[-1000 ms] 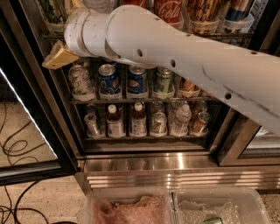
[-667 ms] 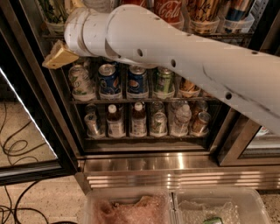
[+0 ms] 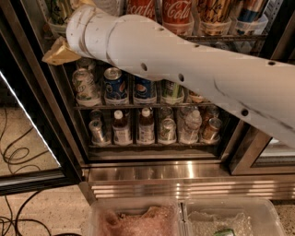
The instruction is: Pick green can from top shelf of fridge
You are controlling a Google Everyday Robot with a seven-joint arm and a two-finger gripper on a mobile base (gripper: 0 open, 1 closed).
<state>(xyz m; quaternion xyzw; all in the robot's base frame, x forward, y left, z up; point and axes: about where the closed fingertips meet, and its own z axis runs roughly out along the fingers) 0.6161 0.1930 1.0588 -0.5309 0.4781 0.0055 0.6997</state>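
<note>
The green can (image 3: 59,10), with a light green and white label, stands in a clear holder at the far left of the top shelf (image 3: 221,39) of the fridge (image 3: 184,173). Only its lower part shows at the upper edge. My white arm (image 3: 184,60) crosses the view from the right to the upper left, and its wrist (image 3: 87,27) is right beside the can. A tan piece (image 3: 56,53) sticks out under the wrist. My gripper is at the upper-left end of the arm, just inside the upper edge.
Red cola cans (image 3: 177,11) and other tall cans (image 3: 214,14) fill the top shelf. Blue cans (image 3: 115,85), a short green can (image 3: 171,90) and bottles (image 3: 122,129) stand on lower racks. The black door frame (image 3: 27,115) is at left. Clear bins (image 3: 133,219) and cables (image 3: 14,159) are on the floor.
My wrist and the tan piece have shifted slightly up and to the left. The cans and bottles have not moved.
</note>
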